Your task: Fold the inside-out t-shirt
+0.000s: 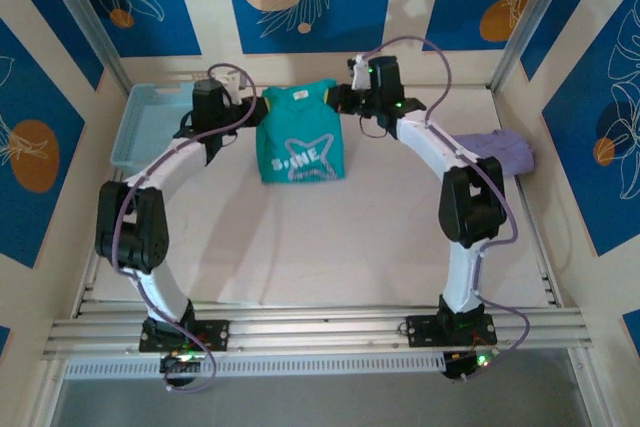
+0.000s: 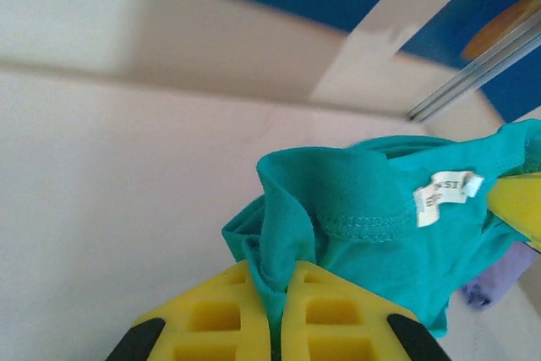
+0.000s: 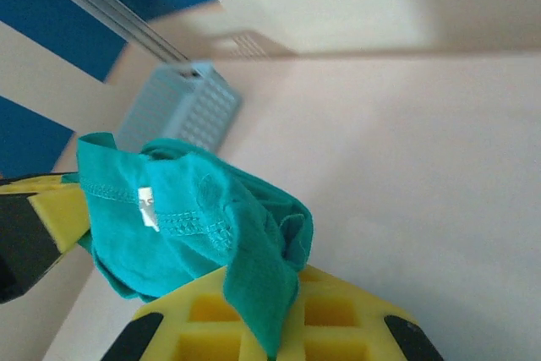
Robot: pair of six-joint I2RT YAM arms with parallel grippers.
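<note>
The inside-out t-shirt (image 1: 300, 142) is teal with a pale print and is held up over the back middle of the table. Its collar end stretches between my two grippers, and the rest hangs below. My left gripper (image 1: 247, 109) is shut on the left corner by the collar. In the left wrist view the yellow fingers (image 2: 228, 310) pinch a bunched fold of the t-shirt (image 2: 363, 200) beside its white label (image 2: 444, 196). My right gripper (image 1: 342, 99) is shut on the right corner. In the right wrist view, t-shirt cloth (image 3: 177, 209) drapes over that gripper (image 3: 269, 293).
A light blue tray (image 1: 150, 127) stands at the back left, also seen as the tray (image 3: 182, 112) in the right wrist view. A pale lavender folded garment (image 1: 500, 152) lies at the right edge. Walls and metal posts close in the back and sides.
</note>
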